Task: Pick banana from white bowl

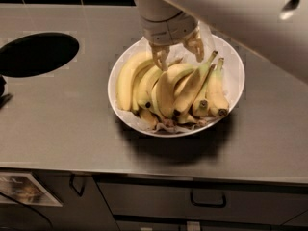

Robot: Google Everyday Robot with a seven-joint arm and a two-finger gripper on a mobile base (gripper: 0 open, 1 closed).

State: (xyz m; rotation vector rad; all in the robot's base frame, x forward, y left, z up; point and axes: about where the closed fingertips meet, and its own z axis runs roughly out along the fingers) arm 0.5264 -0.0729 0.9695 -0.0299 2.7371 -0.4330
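Observation:
The white bowl sits on the steel counter, right of centre, holding a bunch of yellow bananas. The banana, long, slim and nearly straight, lies diagonally in the right half of the bunch, thin stem toward the upper right and dark tip toward the front. Fatter curved bananas lie to its left, and a shorter one lies to its right. My gripper hangs open over the back of the bunch. One fingertip is just above the curved bananas, the other is near the stems. It holds nothing.
A round dark hole is cut into the counter at the left. A dark object pokes in at the left edge. Below the counter's front edge are drawers with a handle. My arm fills the upper right.

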